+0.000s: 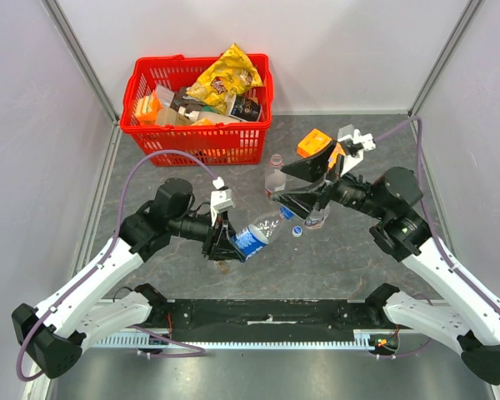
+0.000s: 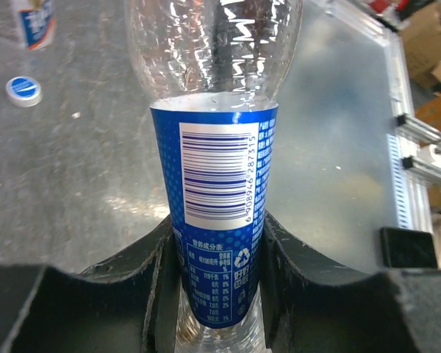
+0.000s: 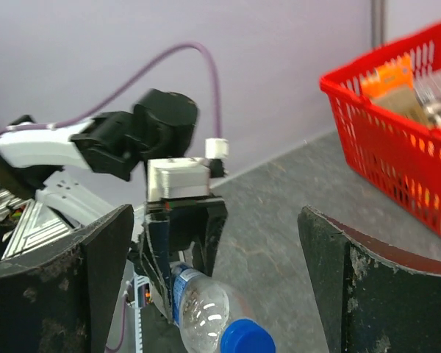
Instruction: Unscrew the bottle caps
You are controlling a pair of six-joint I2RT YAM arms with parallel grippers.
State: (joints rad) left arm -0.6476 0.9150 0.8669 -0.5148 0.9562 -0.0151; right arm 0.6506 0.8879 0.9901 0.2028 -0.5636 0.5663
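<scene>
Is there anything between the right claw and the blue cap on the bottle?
No. In the right wrist view the blue cap sits below the open right gripper, touching neither finger, with only air between them.

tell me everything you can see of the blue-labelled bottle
The blue-labelled bottle is small, clear, crinkled plastic and looks empty. Its blue label carries a white barcode and small print. A blue cap sits on the neck. The left gripper clamps the labelled lower part, holding the bottle near horizontal, neck toward the right gripper, whose open fingers are above the cap without touching it.
</scene>
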